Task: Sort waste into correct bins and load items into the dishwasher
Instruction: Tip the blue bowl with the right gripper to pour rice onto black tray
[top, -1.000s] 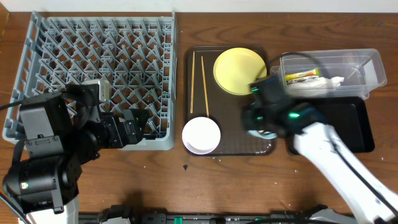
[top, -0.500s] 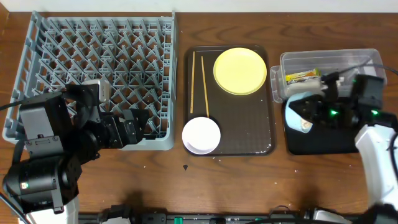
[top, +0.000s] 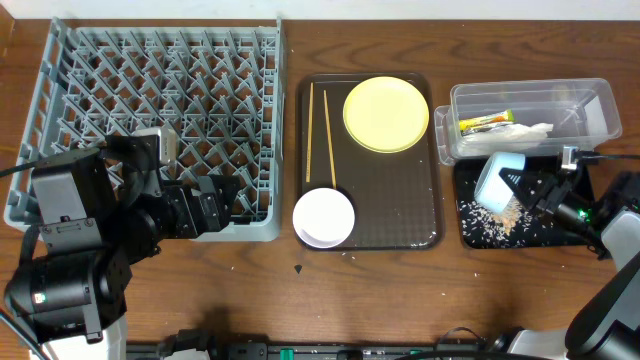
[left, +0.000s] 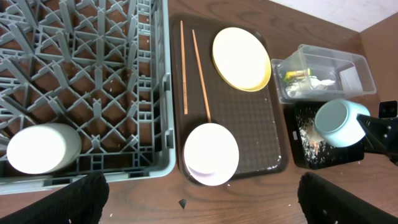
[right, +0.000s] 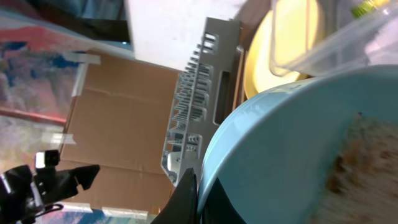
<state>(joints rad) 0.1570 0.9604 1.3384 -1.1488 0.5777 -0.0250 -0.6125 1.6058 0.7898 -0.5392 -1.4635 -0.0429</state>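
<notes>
While the light blue bowl (top: 498, 178) hangs tipped on its side over the left part of the black tray (top: 545, 236), its rim is pinched between the closed-in fingers of the right gripper (top: 518, 188), and the right wrist view shows brownish residue on the bowl's inner wall. Whitish rice scraps (top: 490, 222) lie scattered on the tray floor just below the bowl's mouth. Directly behind the black tray stands the clear tub (top: 592, 104), holding the green-and-yellow wrapper (top: 485, 123) and the crumpled napkin (top: 527, 131). To the left sits the brown serving tray (top: 390, 205), carrying the yellow plate (top: 386, 114) at its far end, the two chopsticks (top: 309, 130) laid lengthwise along its left side, and the white bowl (top: 323, 217) at its near left corner, overlapping the tray's edge. Farther left is the grey dish rack (top: 160, 90), and the left wrist view shows the pale cup (left: 40, 148) standing in a compartment by its near wall. The left gripper (top: 228, 203) is poised over the rack's near right corner, fingers spread wide and holding nothing.
</notes>
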